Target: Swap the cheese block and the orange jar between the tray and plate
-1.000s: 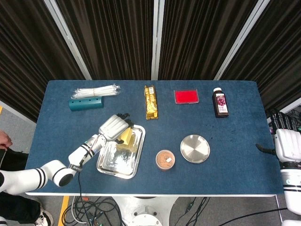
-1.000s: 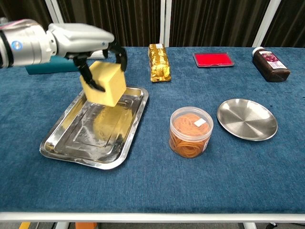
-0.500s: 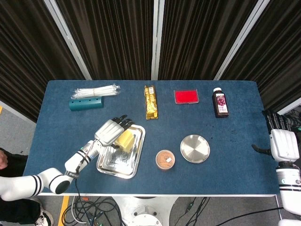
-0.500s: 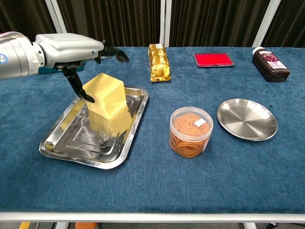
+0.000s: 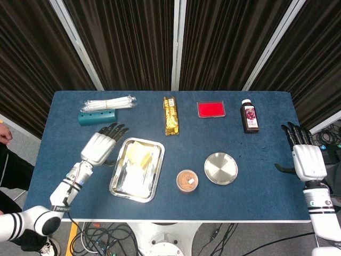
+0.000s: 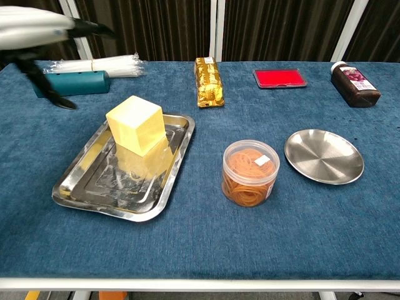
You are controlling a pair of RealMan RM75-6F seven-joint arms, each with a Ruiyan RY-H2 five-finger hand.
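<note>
A yellow cheese block (image 5: 138,154) (image 6: 136,124) sits in the far part of the steel tray (image 5: 123,184) (image 6: 87,190), with nothing holding it. My left hand (image 5: 99,145) (image 6: 39,31) hovers open to the left of the tray, fingers spread, clear of the cheese. The clear jar with orange contents (image 5: 187,180) (image 6: 250,172) stands on the table between the tray and the round steel plate (image 5: 221,168) (image 6: 324,155), which is bare. My right hand (image 5: 305,158) is open at the table's right edge, far from the plate.
Along the back lie a teal holder with clear straws (image 5: 98,116) (image 6: 70,82), a gold packet (image 5: 170,114) (image 6: 209,81), a red flat box (image 5: 211,109) (image 6: 279,77) and a dark bottle (image 5: 249,116) (image 6: 354,80).
My left hand lowered the cheese block into the tray, let it go and pulled away to the left. My right hand has risen and spread at the right edge.
</note>
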